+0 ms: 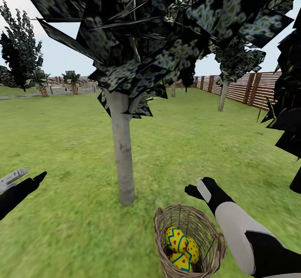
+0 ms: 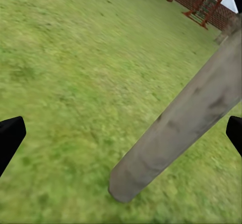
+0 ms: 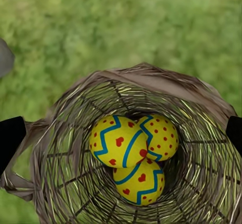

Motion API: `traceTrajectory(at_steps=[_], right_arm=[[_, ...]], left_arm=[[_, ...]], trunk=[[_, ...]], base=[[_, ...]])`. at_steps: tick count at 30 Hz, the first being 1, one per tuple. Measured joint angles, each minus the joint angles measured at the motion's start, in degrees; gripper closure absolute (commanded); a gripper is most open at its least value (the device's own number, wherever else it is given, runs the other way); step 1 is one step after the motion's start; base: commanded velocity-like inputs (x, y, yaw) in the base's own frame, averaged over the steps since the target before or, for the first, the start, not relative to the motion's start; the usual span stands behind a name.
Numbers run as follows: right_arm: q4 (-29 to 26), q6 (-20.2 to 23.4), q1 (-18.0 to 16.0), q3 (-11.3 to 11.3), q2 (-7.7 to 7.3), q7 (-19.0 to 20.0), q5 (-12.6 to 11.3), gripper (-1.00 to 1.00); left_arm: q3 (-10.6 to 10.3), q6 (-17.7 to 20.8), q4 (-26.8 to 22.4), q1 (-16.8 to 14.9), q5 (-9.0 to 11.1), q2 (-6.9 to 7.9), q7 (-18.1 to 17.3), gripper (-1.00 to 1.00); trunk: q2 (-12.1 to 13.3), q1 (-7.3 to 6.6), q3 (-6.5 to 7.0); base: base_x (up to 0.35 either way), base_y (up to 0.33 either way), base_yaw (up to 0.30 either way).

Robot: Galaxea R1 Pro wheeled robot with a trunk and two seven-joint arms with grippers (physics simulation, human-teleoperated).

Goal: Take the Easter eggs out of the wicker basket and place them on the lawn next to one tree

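At the head view's lower left our left gripper (image 1: 23, 177) hangs over the lawn (image 1: 62, 144), fingers apart; centre, the tree (image 1: 122, 152); bottom right, the basket (image 1: 161, 223) with three eggs (image 1: 180, 244) (touching), our right gripper (image 1: 200, 189) spread just above

Frame edge cuts off the wicker basket (image 1: 190, 244).

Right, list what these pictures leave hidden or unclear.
- Bottom egg, right wrist view: its top is covered by the two eggs above.
- Wicker basket, head view: base cut off by the picture's lower edge.
- Left gripper, left wrist view: fingertips cut by the side edges.
- Tree, head view: crown cropped.
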Motion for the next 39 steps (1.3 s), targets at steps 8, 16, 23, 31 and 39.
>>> traceTrajectory(at_steps=[8,16,23,31,39], right_arm=[[0.0,0.0,0.0,0.1,0.0,0.0,0.0,-1.0],[0.3,0.3,0.0,0.0,0.02,-0.3,0.0,-1.0],[0.8,0.8,0.0,-0.2,0.62,-0.9,0.0,-1.0],[0.9,2.3,-0.1,-0.5,1.03,-4.1,-0.1,-1.0],[0.9,5.2,-0.1,-0.5,1.23,-5.1,-0.9,-1.0]], left_arm=[[0.0,0.0,0.0,0.0,0.0,0.01,0.0,-1.0],[0.0,0.0,0.0,0.0,0.0,0.03,0.0,-1.0],[0.0,0.0,0.1,0.0,0.0,0.04,0.0,-1.0],[0.0,0.0,0.1,0.0,0.0,0.02,0.1,-1.0],[0.0,0.0,0.1,0.0,0.0,0.01,0.1,-1.0]], trunk=[[0.0,0.0,0.0],[0.0,0.01,0.0],[0.0,0.01,0.0],[0.0,0.01,0.0],[0.0,0.01,0.0]], base=[[0.048,0.0,0.0],[0.05,0.0,0.0],[0.017,0.0,0.0],[0.059,0.001,0.0],[0.009,0.047,0.0]])
